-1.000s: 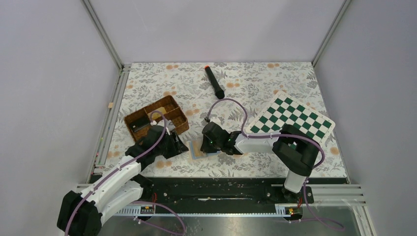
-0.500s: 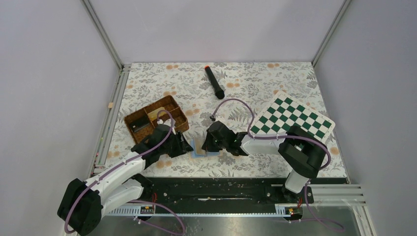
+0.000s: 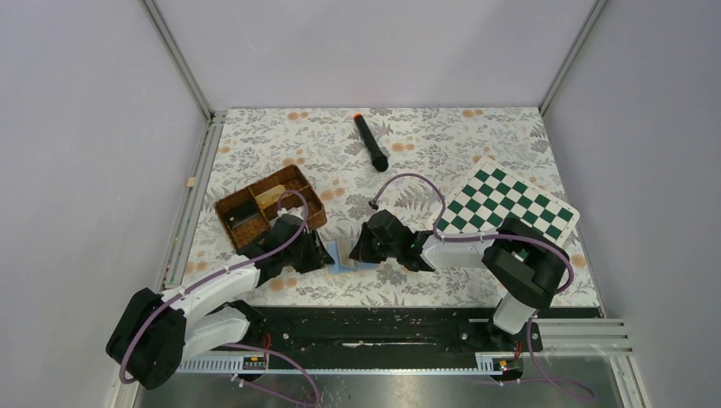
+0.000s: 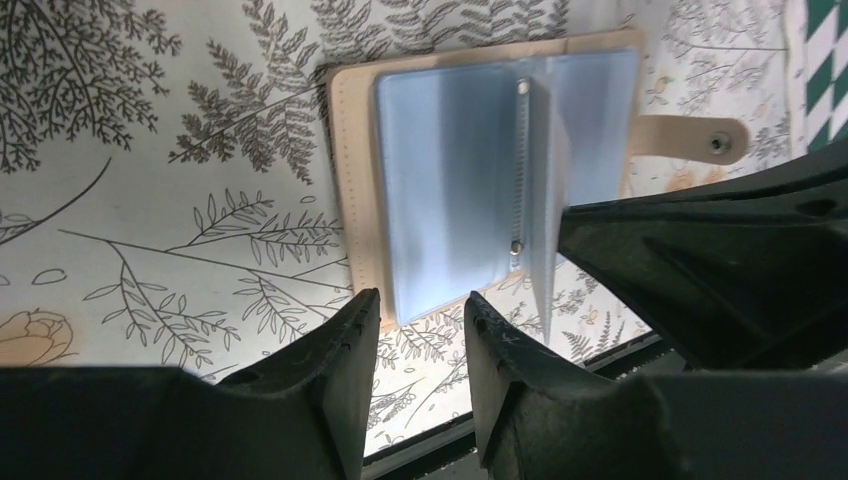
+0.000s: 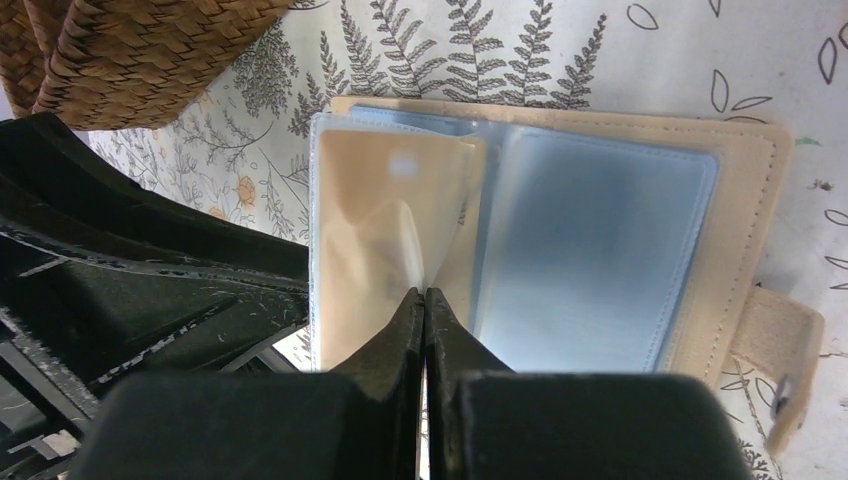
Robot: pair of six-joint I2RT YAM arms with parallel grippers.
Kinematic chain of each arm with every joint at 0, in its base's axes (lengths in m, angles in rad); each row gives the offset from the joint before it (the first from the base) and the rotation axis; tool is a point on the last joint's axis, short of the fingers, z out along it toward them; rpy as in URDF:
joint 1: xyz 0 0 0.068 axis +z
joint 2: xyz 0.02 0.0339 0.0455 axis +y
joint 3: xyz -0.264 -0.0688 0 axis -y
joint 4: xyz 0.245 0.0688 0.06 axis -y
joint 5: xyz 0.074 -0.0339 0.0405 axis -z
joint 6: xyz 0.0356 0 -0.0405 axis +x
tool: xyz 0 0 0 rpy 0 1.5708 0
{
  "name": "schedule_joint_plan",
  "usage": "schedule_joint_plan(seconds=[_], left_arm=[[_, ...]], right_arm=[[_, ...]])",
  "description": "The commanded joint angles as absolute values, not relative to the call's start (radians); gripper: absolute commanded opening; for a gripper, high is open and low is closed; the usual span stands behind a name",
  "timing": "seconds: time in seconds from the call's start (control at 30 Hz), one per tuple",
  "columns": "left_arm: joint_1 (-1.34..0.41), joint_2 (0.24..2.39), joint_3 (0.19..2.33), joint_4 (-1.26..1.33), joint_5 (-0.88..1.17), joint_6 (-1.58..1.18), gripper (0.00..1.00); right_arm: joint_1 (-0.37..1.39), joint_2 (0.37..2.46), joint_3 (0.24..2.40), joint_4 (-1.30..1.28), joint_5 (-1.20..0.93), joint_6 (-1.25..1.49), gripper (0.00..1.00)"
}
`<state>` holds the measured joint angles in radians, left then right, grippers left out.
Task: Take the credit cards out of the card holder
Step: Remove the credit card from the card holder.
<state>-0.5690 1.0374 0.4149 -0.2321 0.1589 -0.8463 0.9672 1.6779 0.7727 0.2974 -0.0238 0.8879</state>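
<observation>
The tan card holder point(image 3: 343, 254) lies open on the floral table between my two grippers. In the left wrist view its tan cover point(image 4: 346, 180) frames light blue pockets, with a strap and snap point(image 4: 715, 141) on the right. My right gripper point(image 5: 425, 296) is shut on one clear pocket leaf point(image 5: 375, 230) and holds it up on edge; this leaf looks tan-gold. I cannot tell cards from pockets. My left gripper point(image 4: 420, 312) is open and empty just at the holder's near edge. From above, the left gripper point(image 3: 321, 254) and the right gripper point(image 3: 357, 250) flank the holder.
A brown woven partitioned basket point(image 3: 270, 201) stands just behind the left gripper and shows in the right wrist view point(image 5: 130, 50). A green-white chequered board point(image 3: 503, 204) lies at the right. A black microphone with an orange tip point(image 3: 370, 143) lies at the back. The table's front rail point(image 3: 374, 327) is close.
My left gripper has moved right, up to the holder's edge. My right gripper has turned a little, and the pocket leaf now stands up on edge.
</observation>
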Motion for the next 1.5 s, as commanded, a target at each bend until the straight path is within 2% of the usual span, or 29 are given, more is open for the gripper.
schedule_joint_plan(seconds=[0.0,0.53,0.63,0.73,0.93,1.47], left_arm=[[-0.593,1.060,0.476,-0.242,0.098,-0.847,0.36],[-0.662,1.191,0.517,-0.127,0.113,-0.864,0.37],[-0.668,1.184,0.526,-0.112,0.113,-0.864,0.37],[-0.671,1.203,0.536,-0.091,0.126,-0.859,0.38],[-0.689,1.243,0.547,-0.057,0.147,-0.862,0.38],[-0.712,1.271,0.577,-0.061,0.141,-0.856,0.38]], right_arm=[[0.951,1.637,0.750,0.366,-0.039,0.912,0.00],[0.939,1.621,0.718,0.392,-0.061,0.928,0.02],[0.938,1.607,0.717,0.372,-0.060,0.924,0.19],[0.936,1.574,0.708,0.349,-0.037,0.912,0.31],[0.927,1.520,0.697,0.302,-0.016,0.898,0.45],[0.911,1.532,0.682,0.315,-0.042,0.914,0.43]])
